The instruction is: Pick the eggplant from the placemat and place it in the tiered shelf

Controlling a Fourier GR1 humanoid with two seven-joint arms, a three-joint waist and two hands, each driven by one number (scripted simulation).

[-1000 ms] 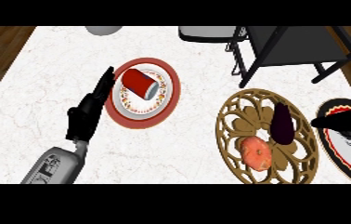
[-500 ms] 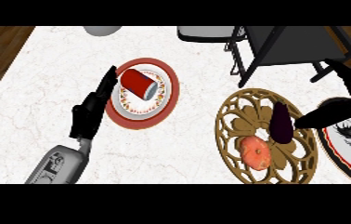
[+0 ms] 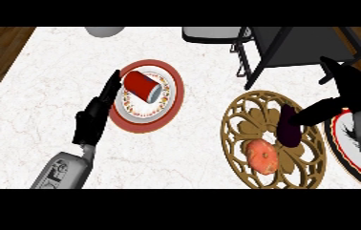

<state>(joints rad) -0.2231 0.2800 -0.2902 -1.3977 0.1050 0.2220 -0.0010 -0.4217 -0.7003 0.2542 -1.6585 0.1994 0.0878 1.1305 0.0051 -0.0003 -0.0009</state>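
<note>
Since half a second ago, the right hand (image 3: 337,98) is swinging in from the right edge toward the eggplant (image 3: 288,125), its thumb now lying against the eggplant's right side while its straight fingers are pointing up past the shelf (image 3: 282,52). Nothing is curling round the eggplant yet, so the hand is reading as open and only touching.

Lying on the gold openwork placemat (image 3: 243,129), the eggplant is sitting toward the mat's right half, long axis running up and down, just above an orange fruit (image 3: 261,155) that is near it but looking apart from it. The shelf, a dark frame, is standing just beyond the placemat's upper edge.

Judging by its look, the eggplant is going to handle as a fairly light, firm thing with a smooth, glossy skin that may slide under the fingers. Taking it across the thick middle, thumb on one side and fingers on the other, is seeming safest; the tapered upper end would be slipping out more easily.

Left of the placemat, the left hand (image 3: 95,117) is resting open beside a plate (image 3: 169,105) carrying a red can (image 3: 143,86).
</note>
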